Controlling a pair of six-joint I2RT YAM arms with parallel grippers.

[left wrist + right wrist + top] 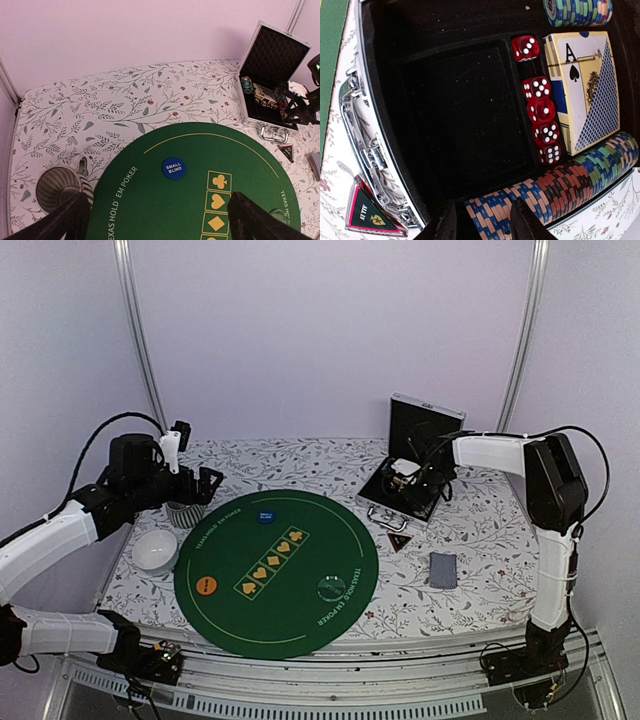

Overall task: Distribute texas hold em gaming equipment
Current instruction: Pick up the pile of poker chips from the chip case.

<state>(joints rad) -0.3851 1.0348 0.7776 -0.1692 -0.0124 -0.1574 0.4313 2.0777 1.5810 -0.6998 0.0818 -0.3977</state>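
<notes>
My right gripper [482, 220] reaches down into the open metal case [410, 490]. Its jaws stand open on either side of the blue-and-peach end of a row of poker chips [570, 180], with a thin gap at the left finger. A boxed deck of cards [585, 90] and several red dice [540, 110] lie beside the row. On the green mat [300, 580] lie a blue disc [174, 168], an orange disc [206, 586] and a whitish disc [329, 587]. The dark triangle [399, 541] and grey-blue cards [443, 569] rest right of the mat. My left gripper [156, 210] hovers wide open and empty over the mat's left side.
A white bowl [155, 550] and a striped cup [60, 187] stand left of the mat, under my left arm. The case's lid stands upright at the back. A second chip row [577, 11] partly fills the case's far slot. The floral cloth ends at the near table edge.
</notes>
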